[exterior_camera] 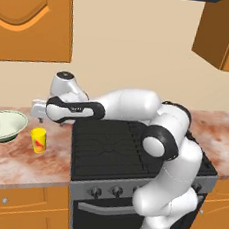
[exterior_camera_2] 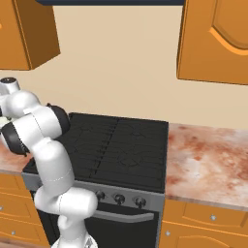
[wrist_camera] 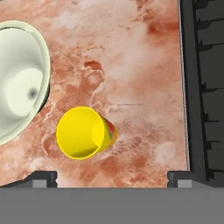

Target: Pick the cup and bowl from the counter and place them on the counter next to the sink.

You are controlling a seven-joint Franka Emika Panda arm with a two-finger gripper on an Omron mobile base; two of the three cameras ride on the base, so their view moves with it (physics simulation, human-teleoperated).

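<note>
At lower centre of the hand view, the yellow cup (wrist_camera: 84,132) stands upright on the worktop (wrist_camera: 131,57), in front of the released fingers (wrist_camera: 43,178).

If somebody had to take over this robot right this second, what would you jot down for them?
Gripper: open, holding nothing, hanging over the counter left of the stove.
Cup: upright on the counter, in front of the open fingers, between bowl and stove.
Bowl: on the counter just left of the cup, apart from it.
Done: nothing picked up yet.
Left: grasp the cup, carry it to the counter beside the sink, then do the same with the bowl.
</note>
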